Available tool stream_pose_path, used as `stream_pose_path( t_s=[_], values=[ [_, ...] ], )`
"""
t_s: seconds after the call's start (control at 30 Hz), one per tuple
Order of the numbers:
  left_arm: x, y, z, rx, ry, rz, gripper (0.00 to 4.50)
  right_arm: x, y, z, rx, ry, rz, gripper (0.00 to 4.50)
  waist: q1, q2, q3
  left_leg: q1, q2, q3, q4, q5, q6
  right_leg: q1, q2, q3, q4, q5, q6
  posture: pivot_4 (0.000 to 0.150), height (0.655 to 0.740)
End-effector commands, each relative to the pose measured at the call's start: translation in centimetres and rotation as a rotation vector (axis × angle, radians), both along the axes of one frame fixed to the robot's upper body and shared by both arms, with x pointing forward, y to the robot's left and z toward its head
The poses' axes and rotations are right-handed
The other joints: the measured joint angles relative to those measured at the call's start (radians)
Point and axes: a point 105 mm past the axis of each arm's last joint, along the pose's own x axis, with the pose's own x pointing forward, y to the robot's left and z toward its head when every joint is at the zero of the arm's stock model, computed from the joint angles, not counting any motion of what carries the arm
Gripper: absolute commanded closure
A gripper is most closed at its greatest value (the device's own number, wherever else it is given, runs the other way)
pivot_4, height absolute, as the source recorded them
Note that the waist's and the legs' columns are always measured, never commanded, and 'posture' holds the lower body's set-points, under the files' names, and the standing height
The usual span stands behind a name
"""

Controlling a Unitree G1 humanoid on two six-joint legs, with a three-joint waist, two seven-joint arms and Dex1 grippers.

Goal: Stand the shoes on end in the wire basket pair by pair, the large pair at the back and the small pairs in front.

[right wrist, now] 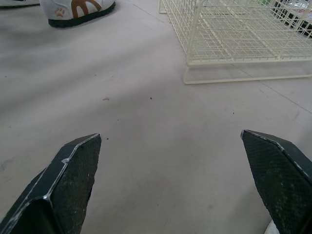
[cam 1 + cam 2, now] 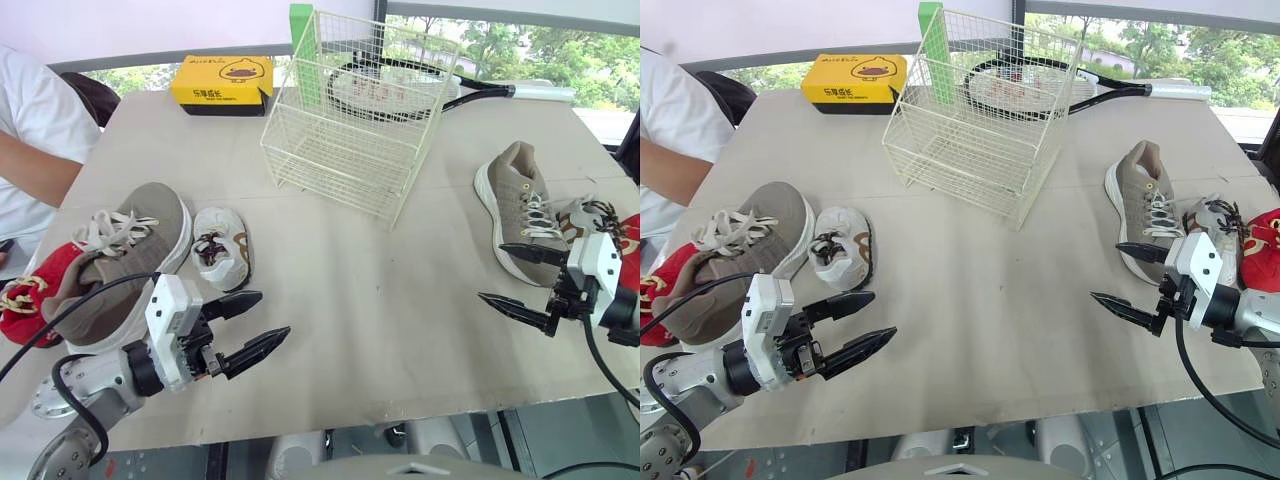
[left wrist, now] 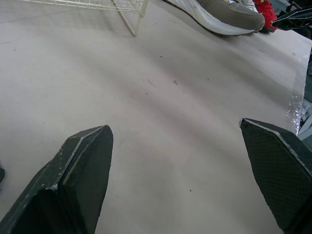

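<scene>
A cream wire basket (image 2: 350,110) stands empty at the back middle of the table. On the left lie a large taupe shoe (image 2: 130,255), a small white shoe (image 2: 222,247) beside it and a small red shoe (image 2: 30,295). On the right lie the other large taupe shoe (image 2: 520,210), a small pale shoe (image 2: 588,215) and a red shoe (image 2: 630,235). My left gripper (image 2: 272,315) hovers open just in front of the small white shoe. My right gripper (image 2: 491,272) is open, close to the right taupe shoe's near side. Neither holds anything.
A yellow box (image 2: 222,83), a green block (image 2: 301,40) and a racket (image 2: 400,85) sit behind the basket. A person's arm (image 2: 35,165) rests at the table's left edge. Bare tabletop (image 2: 370,300) lies between my grippers; the front edge is near.
</scene>
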Motion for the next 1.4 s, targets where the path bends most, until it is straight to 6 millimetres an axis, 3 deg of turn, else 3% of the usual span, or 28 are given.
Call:
stream_pose_path(
  t_s=[0.03, 0.1, 0.23, 0.33, 0.5, 0.7, 0.8, 0.9, 0.93, 0.97, 1.07, 1.1, 1.27, 1.4],
  values=[
    [0.7, -1.0, 2.0, -0.062, -0.104, 0.019, 0.00, 0.4, 0.8, 1.2, -0.002, -0.084, 0.002, 0.04, 0.000, 0.000, 0.000, 0.000, 0.000, 0.000, 0.000, 0.000, 0.000, 0.000, 0.000, 0.000, 0.000, 0.000, 0.000, 0.150, 0.7400],
    [1.6, -2.1, 3.6, -0.130, -0.162, 0.046, 0.00, 1.5, 2.9, 2.0, 0.018, -0.128, -0.007, 0.04, 0.000, -0.001, 0.000, 0.000, 0.000, 0.000, 0.001, 0.000, 0.000, 0.000, 0.000, 0.000, 0.000, 0.000, 0.000, 0.150, 0.7400],
    [1.3, -3.2, 5.2, -0.189, -0.219, 0.023, 0.00, 4.2, 6.1, 3.5, -0.132, -0.167, -0.064, 0.04, -0.014, 0.000, 0.000, 0.002, 0.000, 0.002, 0.002, 0.000, 0.000, 0.001, 0.001, 0.004, 0.002, 0.001, 0.000, 0.150, 0.7400],
    [0.6, -3.1, 5.7, -0.151, -0.271, 0.044, 0.00, 6.7, 10.7, 6.2, -0.149, -0.144, 0.000, 0.04, -0.023, 0.000, 0.001, 0.002, 0.000, 0.001, 0.001, 0.000, 0.000, -0.001, 0.002, 0.004, 0.001, 0.001, 0.000, 0.150, 0.7400],
    [-0.8, -3.3, 5.4, -0.173, -0.256, 0.051, 0.00, 11.3, 15.6, 8.9, -0.223, -0.077, -0.048, 0.04, -0.023, 0.000, 0.001, -0.002, -0.001, -0.001, 0.000, 0.000, 0.000, -0.004, 0.003, 0.002, 0.002, 0.003, -0.006, 0.150, 0.7400],
    [-1.6, -3.7, 4.7, -0.180, -0.260, 0.125, 0.00, 13.4, 19.2, 8.5, -0.327, -0.002, -0.033, 0.04, -0.007, 0.000, 0.001, -0.006, -0.002, 0.000, -0.002, 0.000, 0.000, -0.006, 0.000, 0.001, -0.001, 0.003, -0.006, 0.150, 0.7400],
    [-2.1, -4.2, 4.4, -0.182, -0.255, 0.149, 0.00, 14.9, 19.5, 6.4, -0.453, 0.015, -0.026, 0.73, -0.008, 0.000, 0.001, -0.005, -0.002, 0.003, -0.002, 0.000, 0.000, -0.006, -0.002, 0.003, -0.002, 0.003, -0.006, 0.150, 0.7400],
    [-2.4, -4.5, 4.2, -0.183, -0.255, 0.169, 0.00, 16.0, 19.0, 4.9, -0.542, 0.013, -0.028, 2.12, -0.007, 0.000, 0.000, -0.005, -0.003, 0.002, -0.002, 0.000, 0.001, -0.005, -0.002, 0.002, -0.001, 0.003, -0.006, 0.150, 0.7400],
    [-2.4, -4.5, 4.1, -0.183, -0.255, 0.178, 0.00, 16.0, 19.1, 4.7, -0.551, 0.024, -0.010, 2.59, -0.007, 0.000, 0.000, -0.003, -0.003, 0.002, -0.001, 0.000, 0.001, -0.005, -0.002, 0.002, 0.000, 0.003, -0.006, 0.150, 0.7400],
    [-2.5, -4.5, 4.1, -0.181, -0.256, 0.186, 0.00, 16.0, 19.1, 4.7, -0.552, 0.032, 0.007, 2.78, -0.007, 0.000, 0.000, -0.002, -0.003, 0.002, -0.002, 0.000, 0.001, -0.004, -0.002, 0.002, 0.001, 0.003, -0.006, 0.150, 0.7400],
    [-2.6, -4.4, 4.0, -0.178, -0.260, 0.202, 0.00, 16.0, 18.6, 4.7, -0.570, 0.043, 0.039, 4.25, -0.007, 0.000, 0.000, -0.001, -0.002, 0.000, -0.001, 0.000, 0.000, -0.003, 0.000, 0.001, 0.001, 0.003, -0.005, 0.150, 0.7400],
    [-2.6, -4.4, 3.9, -0.175, -0.261, 0.204, 0.00, 16.1, 18.3, 4.9, -0.570, 0.046, 0.041, 4.44, -0.006, 0.000, 0.000, -0.001, -0.001, 0.000, -0.001, 0.000, 0.000, -0.003, 0.000, 0.000, 0.001, 0.003, -0.005, 0.150, 0.7400],
    [-2.6, -4.5, 3.8, -0.168, -0.265, 0.205, 0.00, 15.8, 16.8, 5.6, -0.558, 0.061, 0.067, 4.44, -0.005, 0.000, 0.000, -0.002, -0.001, 0.000, 0.000, 0.000, 0.000, -0.003, 0.000, 0.000, 0.001, 0.003, -0.005, 0.150, 0.7400],
    [-2.9, -4.5, 3.4, -0.163, -0.252, 0.198, 0.00, 13.1, 15.5, 5.6, -0.545, 0.080, 0.210, 4.44, 0.006, 0.000, 0.000, -0.005, -0.002, -0.001, 0.000, 0.000, 0.000, -0.003, -0.001, -0.002, -0.001, 0.003, -0.006, 0.150, 0.7400]
  ],
)
